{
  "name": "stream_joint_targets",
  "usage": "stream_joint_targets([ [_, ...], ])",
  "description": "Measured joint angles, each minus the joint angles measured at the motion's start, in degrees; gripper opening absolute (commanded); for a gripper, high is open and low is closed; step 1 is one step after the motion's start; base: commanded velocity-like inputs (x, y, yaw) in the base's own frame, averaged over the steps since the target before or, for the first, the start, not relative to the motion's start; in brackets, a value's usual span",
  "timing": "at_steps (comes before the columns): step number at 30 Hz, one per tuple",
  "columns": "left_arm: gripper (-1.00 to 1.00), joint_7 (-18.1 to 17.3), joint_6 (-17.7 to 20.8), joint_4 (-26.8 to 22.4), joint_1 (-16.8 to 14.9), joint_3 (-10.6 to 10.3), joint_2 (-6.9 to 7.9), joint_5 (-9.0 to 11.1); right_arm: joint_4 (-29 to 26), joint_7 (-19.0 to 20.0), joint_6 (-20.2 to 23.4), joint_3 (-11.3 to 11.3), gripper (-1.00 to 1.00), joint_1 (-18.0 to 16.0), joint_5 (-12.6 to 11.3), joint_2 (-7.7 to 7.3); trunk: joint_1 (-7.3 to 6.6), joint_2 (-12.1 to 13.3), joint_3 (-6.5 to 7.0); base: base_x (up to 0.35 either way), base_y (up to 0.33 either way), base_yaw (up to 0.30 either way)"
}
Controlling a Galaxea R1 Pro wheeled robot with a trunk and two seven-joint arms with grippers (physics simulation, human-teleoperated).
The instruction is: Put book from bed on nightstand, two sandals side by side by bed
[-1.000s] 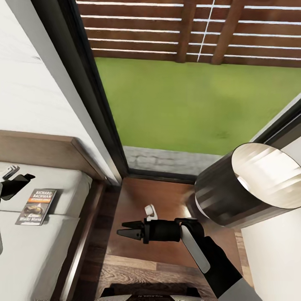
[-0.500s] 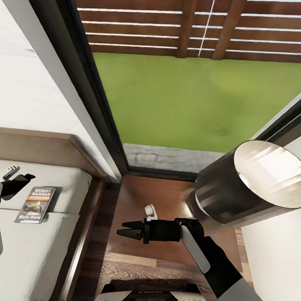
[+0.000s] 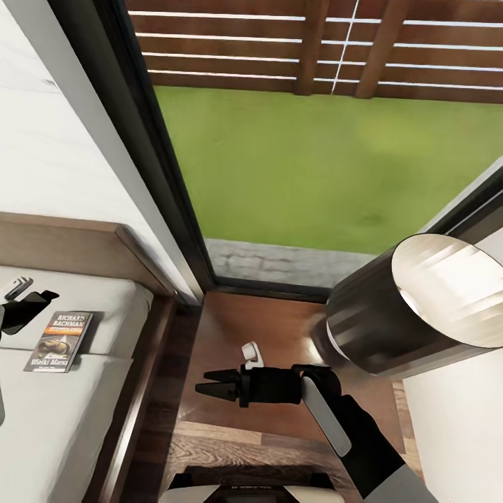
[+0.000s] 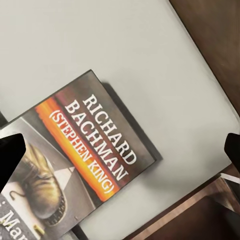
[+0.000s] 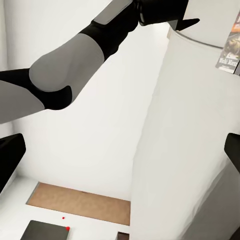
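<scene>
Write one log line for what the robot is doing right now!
left hand: open, beside dark Richard Bachman paperback | paperback: flat on pale grey mattress | right hand: open, empty, above reddish-brown wooden nightstand

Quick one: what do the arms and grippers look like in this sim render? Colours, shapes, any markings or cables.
The right gripper has two short black pointed fingers on a black cylindrical wrist, with a small white clip-like part on top. Its forearm is black with a light grey panel strip, turning grey toward the elbow. The left gripper is the same matte black with a small white-grey part beside it. No cables or markings are visible.
</scene>
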Motion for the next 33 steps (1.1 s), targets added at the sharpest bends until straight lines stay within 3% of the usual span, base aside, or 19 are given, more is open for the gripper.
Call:
stream_joint_targets([
  [28,1.0,0.0,-2.0,2.0,0.0,0.2,0.13,0.0,0.0,0.0,0.0,0.0,1.0,0.0,0.0,0.0,0.0,0.0,0.0,0.04,0.037,0.0],
  [33,1.0,0.0,-7.0,4.6,0.1,0.5,0.97,0.0,0.0,0.0,0.0,0.0,1.0,0.0,0.0,0.0,0.0,0.0,0.0,0.0,0.0,0.0],
])
